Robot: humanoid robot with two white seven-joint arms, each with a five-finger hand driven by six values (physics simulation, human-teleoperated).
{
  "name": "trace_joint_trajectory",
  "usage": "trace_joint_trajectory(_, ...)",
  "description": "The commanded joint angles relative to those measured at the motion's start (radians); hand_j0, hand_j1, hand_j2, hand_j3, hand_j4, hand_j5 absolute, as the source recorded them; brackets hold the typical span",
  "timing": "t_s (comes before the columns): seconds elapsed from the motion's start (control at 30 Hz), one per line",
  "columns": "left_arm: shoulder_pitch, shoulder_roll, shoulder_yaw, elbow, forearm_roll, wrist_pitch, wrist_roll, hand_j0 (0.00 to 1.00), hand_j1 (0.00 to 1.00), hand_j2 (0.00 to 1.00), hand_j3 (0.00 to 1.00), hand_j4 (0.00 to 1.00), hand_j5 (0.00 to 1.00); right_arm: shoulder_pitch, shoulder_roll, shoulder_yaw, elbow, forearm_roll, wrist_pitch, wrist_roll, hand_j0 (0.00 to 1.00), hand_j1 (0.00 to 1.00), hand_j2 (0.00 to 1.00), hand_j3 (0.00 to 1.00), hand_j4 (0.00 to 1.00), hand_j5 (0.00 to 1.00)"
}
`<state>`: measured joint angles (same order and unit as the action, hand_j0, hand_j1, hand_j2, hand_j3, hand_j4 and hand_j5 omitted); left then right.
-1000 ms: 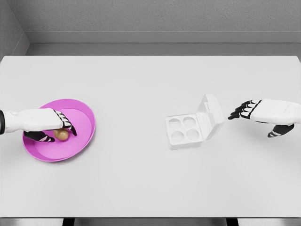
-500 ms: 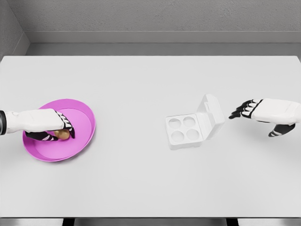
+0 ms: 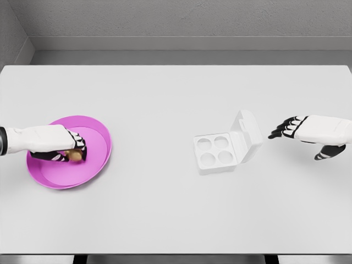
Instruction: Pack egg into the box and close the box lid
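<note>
Left hand (image 3: 58, 148) curls around the egg (image 3: 73, 155) in the pink bowl (image 3: 99, 165) (grasp step); next you lift it toward the open box (image 3: 220, 151), well apart.

A magenta-pink bowl (image 3: 98, 138) sits on a plain white table (image 3: 165, 104). The egg (image 3: 72, 155) is tan-brown. The box (image 3: 226, 146) is white all over. Both hands' fingers (image 3: 281, 130) are black with white bands; the arms are white.
</note>
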<state>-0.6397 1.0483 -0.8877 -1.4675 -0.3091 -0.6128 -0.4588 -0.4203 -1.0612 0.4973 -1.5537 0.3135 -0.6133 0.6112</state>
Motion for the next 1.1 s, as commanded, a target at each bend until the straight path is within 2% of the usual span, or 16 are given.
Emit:
trace_joint_trajectory(0.0, 0.0, 0.001, 0.003, -0.02, 0.007, 0.002, 0.002, 0.38, 0.38, 0.38, 0.38, 0.38, 0.38, 0.0, -0.002, 0.0, 0.0, -0.005, 0.002, 0.0, 1.0, 1.0, 1.0, 1.0, 1.0, 1.0)
trace_joint_trajectory(0.13, -0.011, -0.01, 0.003, -0.076, 0.01, 0.002, 0.003, 0.35, 0.35, 0.35, 0.35, 0.35, 0.35, 0.003, -0.002, 0.001, 0.0, -0.004, 0.002, 0.0, 1.0, 1.0, 1.0, 1.0, 1.0, 1.0)
trace_joint_trajectory(0.4, -0.069, -0.076, 0.004, -0.105, 0.016, 0.002, 0.005, 0.35, 0.35, 0.35, 0.35, 0.35, 0.35, 0.0, 0.0, 0.0, -0.003, -0.004, 0.002, 0.0, 1.0, 1.0, 1.0, 1.0, 1.0, 1.0)
trace_joint_trajectory(0.6, -0.097, -0.166, 0.001, -0.106, 0.015, 0.002, 0.003, 0.35, 0.35, 0.35, 0.35, 0.35, 0.35, 0.0, 0.0, 0.0, -0.003, -0.004, 0.002, 0.0, 1.0, 1.0, 1.0, 1.0, 1.0, 1.0)
trace_joint_trajectory(0.73, -0.097, -0.191, 0.001, -0.168, 0.015, 0.002, 0.003, 0.35, 0.35, 0.35, 0.35, 0.35, 0.35, 0.0, 0.0, 0.0, -0.003, -0.005, 0.002, 0.0, 1.0, 1.0, 1.0, 1.0, 1.0, 1.0)
trace_joint_trajectory(1.07, -0.147, -0.335, -0.013, -0.168, 0.011, 0.002, 0.002, 0.35, 0.35, 0.35, 0.35, 0.35, 0.35, 0.0, 0.0, 0.001, -0.003, -0.005, 0.002, 0.0, 1.0, 1.0, 1.0, 1.0, 1.0, 1.0)
